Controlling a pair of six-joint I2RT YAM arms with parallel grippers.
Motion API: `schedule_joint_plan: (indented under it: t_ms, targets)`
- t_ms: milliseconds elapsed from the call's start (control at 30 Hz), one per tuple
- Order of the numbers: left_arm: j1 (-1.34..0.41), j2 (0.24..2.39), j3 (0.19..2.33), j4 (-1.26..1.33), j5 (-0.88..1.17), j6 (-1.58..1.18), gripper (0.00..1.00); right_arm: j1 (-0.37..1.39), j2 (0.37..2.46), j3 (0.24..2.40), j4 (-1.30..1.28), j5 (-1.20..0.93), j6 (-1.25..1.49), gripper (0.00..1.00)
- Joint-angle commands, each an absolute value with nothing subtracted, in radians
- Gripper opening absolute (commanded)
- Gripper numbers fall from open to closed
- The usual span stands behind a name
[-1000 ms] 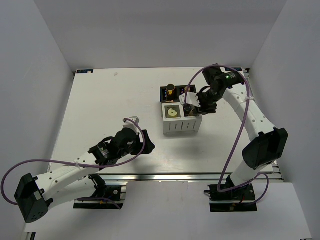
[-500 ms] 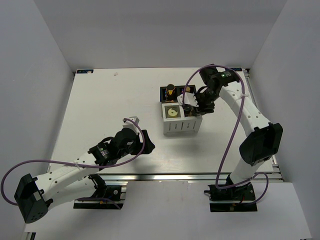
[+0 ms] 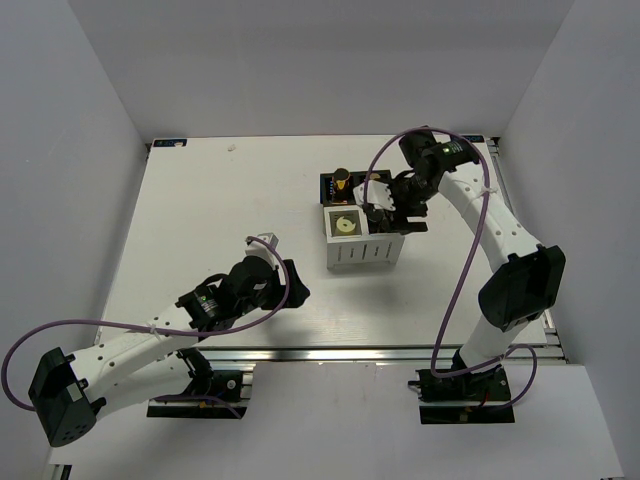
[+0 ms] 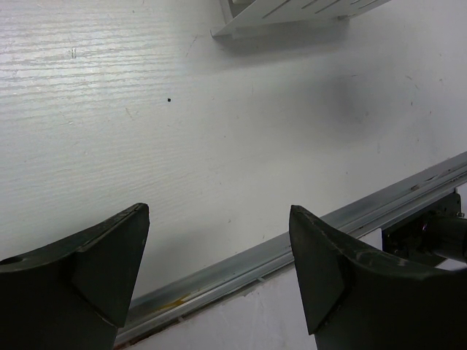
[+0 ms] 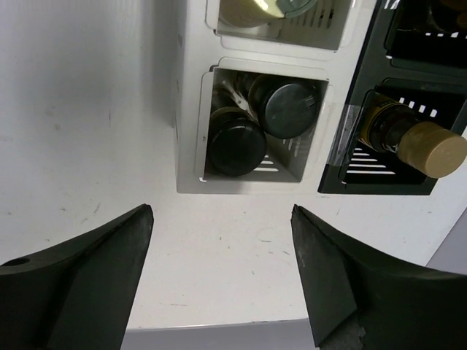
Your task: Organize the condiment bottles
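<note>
Right hand (image 5: pixel 220 226) spread wide, holding nothing, hanging over a white compartment of the box (image 5: pixel 191 124), where one dark-capped jar (image 5: pixel 235 149) sits right beside its twin (image 5: pixel 284 109). Tan-capped tall bottle (image 5: pixel 427 149) stands in the adjoining black compartment, cream bottle (image 5: pixel 252 9) in the next white one. Box sits right of centre, toward the tabletop's (image 5: pixel 73 109) far edge. Placement looks done to me, so I'd lift straight up and not swing sideways until the fingers are above that tan cap. Left hand (image 4: pixel 219 219) is also wide, with nothing in it, by the near edge.
</note>
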State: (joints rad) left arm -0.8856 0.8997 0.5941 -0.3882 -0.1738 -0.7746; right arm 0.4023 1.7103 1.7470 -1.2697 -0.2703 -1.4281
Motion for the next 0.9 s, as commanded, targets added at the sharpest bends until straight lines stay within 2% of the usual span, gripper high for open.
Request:
schedule_joint_plan:
  t_ms: [0, 167, 300, 333, 433, 467, 567, 867]
  targets:
    - [-0.887, 0.885, 0.592, -0.387, -0.186, -0.769, 0.87, 0.402, 1.709, 1.798, -1.238, -0.317, -1.368, 0.82]
    - [-0.885, 0.885, 0.600, -0.391, -0.186, -0.769, 0.87, 0.399, 1.692, 1.825, -1.141, -0.376, -1.212, 0.85]
    - [-0.887, 0.881, 0.610, -0.402, -0.192, -0.770, 0.87, 0.359, 1.657, 1.827, -0.973, -0.465, -0.894, 0.88]
    - [-0.885, 0.881, 0.620, -0.405, -0.193, -0.770, 0.87, 0.339, 1.628, 1.789, -0.872, -0.475, -0.708, 0.89]
    - [-0.885, 0.871, 0.638, -0.407, -0.199, -0.761, 0.87, 0.312, 1.563, 1.676, -0.702, -0.462, -0.449, 0.89]
    - [-0.887, 0.870, 0.652, -0.405, -0.202, -0.756, 0.87, 0.304, 1.549, 1.646, -0.666, -0.437, -0.287, 0.89]
    - [-0.885, 0.867, 0.692, -0.391, -0.206, -0.732, 0.89, 0.281, 1.497, 1.571, -0.589, -0.416, -0.078, 0.90]
    - [-0.885, 0.913, 0.782, -0.344, -0.206, -0.689, 0.97, 0.278, 1.376, 1.516, -0.545, -0.244, -0.008, 0.89]
